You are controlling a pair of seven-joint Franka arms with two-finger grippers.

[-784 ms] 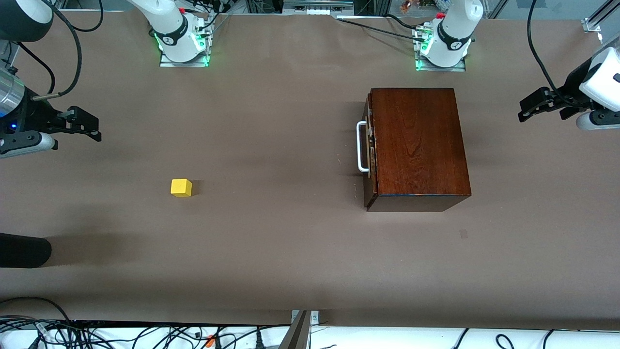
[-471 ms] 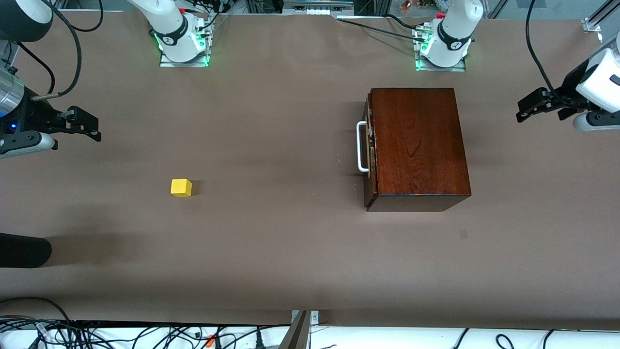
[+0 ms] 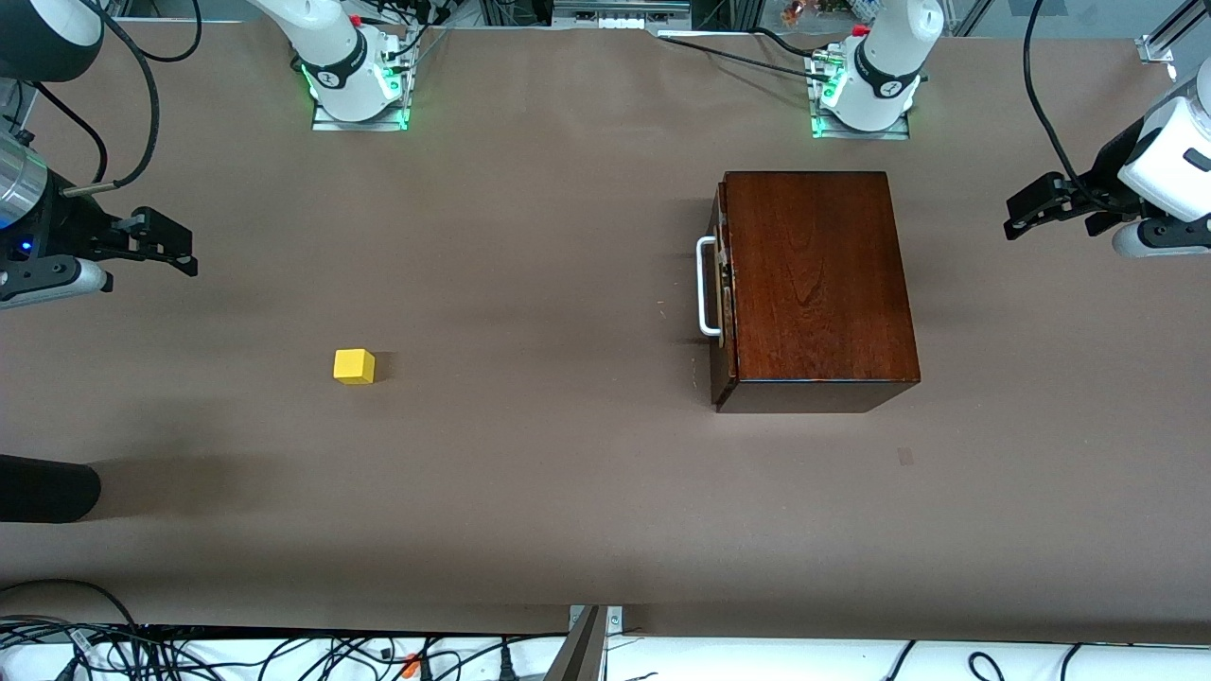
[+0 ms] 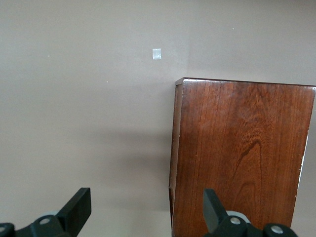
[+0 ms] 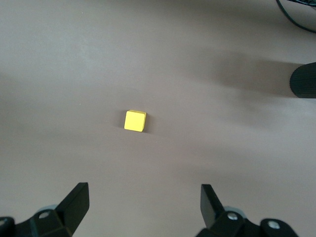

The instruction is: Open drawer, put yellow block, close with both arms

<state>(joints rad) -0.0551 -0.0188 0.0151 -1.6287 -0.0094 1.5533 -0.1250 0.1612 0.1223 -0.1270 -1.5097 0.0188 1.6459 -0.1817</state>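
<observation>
The dark reddish-brown wooden box (image 3: 816, 284) stands toward the left arm's end of the table, its drawer shut, with the white bar handle (image 3: 705, 287) on the side facing the right arm's end. The box also shows in the left wrist view (image 4: 242, 158). The yellow block (image 3: 354, 366) sits alone on the table toward the right arm's end; it also shows in the right wrist view (image 5: 135, 121). My left gripper (image 3: 1017, 220) hangs open and empty over the table beside the box. My right gripper (image 3: 180, 255) hangs open and empty over the table's right-arm end.
A black rounded object (image 3: 47, 489) juts in at the table's edge on the right arm's end, nearer the front camera than the block. A small pale patch (image 3: 905, 456) lies on the brown table (image 3: 530, 473) nearer the camera than the box. Cables run along the front edge.
My left gripper has drifted slightly toward the box. The right arm, the block and the box have not moved.
</observation>
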